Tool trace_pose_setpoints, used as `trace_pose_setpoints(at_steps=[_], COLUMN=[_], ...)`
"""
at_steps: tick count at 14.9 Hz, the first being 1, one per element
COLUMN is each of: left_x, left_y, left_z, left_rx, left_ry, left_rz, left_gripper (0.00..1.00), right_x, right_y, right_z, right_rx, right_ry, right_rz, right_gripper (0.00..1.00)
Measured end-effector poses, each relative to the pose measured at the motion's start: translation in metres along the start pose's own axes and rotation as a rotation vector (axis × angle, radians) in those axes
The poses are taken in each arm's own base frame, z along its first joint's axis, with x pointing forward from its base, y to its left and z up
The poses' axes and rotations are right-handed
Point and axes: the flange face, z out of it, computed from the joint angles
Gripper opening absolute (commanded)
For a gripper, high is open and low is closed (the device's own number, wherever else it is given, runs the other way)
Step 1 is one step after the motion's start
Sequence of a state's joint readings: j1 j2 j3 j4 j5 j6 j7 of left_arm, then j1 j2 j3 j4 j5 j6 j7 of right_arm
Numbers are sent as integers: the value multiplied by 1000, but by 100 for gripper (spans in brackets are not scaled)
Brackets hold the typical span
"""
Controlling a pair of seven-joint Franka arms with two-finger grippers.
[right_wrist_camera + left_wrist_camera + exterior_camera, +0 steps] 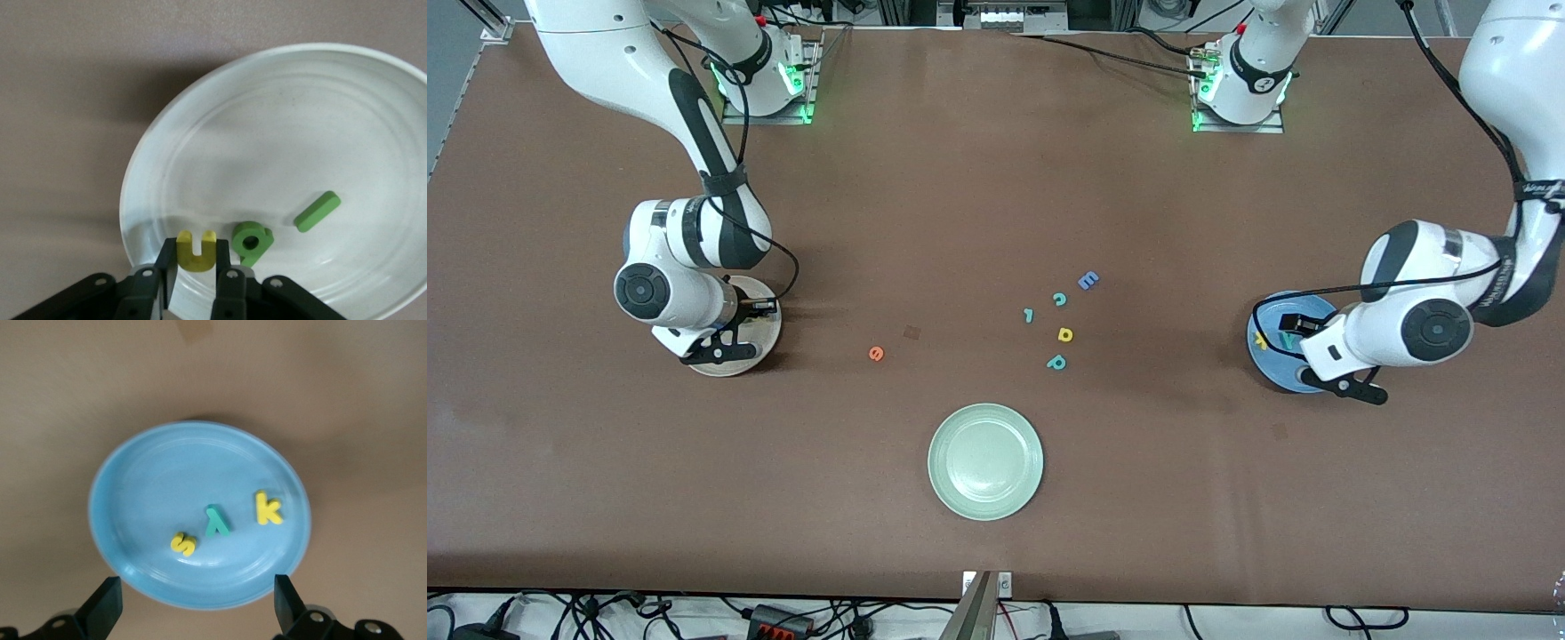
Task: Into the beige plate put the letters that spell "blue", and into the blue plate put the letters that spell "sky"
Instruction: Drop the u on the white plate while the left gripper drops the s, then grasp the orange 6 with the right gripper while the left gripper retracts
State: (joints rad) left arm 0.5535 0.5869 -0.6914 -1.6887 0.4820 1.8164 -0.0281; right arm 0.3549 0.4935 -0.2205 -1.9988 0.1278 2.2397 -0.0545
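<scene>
Item: my left claw (193,607), fingers spread wide, empty, over the blue plate (147,480); s (183,544), y (216,521), k (268,509) lie inside, below it.

Item: my right claw (197,273), letting go of yellow u (197,250) over the beige plate (267,113); b (253,241) beside it, l (317,211) near.

Item: orange e (876,353), outstanding on bench (960,196).

Risk: u may cling to a finger or knock b on release.

Glossy blue plate (140,480), matt tabletop (978,178)
</scene>
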Motion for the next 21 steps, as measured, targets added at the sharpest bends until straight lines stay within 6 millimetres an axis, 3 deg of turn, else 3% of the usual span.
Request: trace_pose_setpoints(at_steps=[3, 5, 7, 9, 11, 13, 14, 15, 17, 21], left_x=[-4, -8, -15, -28, -43, -62, -71, -80, -97, -127], left_y=[2, 1, -1, -2, 0, -1, -2, -1, 0, 3], left_z=[-78, -111, -142, -178, -211, -235, -244, -252, -261, -272], left_rx=[-10, -11, -12, -50, -77, -93, -106, -110, -97, -126], left_ry=[23, 48, 62, 96, 135, 154, 162, 169, 175, 188], left_rz=[-21, -28, -39, -60, -90, -147, -170, -186, -213, -256], left_gripper=[100, 100, 100, 100, 100, 100, 100, 100, 100, 100], right_x=[10, 19, 24, 24, 25, 29, 34, 40, 50, 58], right_y=[-8, -31, -71, -126, -174, -206, -213, -216, -215, -207], right_z=[-26, -49, -66, -74, -69, -56, -50, -45, -38, -24], right_rx=[4, 5, 0, -7, -15, -23, -21, -16, -9, 4], right_ry=[54, 99, 135, 161, 172, 174, 176, 179, 183, 180], right_rz=[-15, -54, -115, -154, -144, -92, -20, 70, 236, 477], right_gripper=[100, 100, 100, 100, 100, 100, 99, 86, 80, 78])
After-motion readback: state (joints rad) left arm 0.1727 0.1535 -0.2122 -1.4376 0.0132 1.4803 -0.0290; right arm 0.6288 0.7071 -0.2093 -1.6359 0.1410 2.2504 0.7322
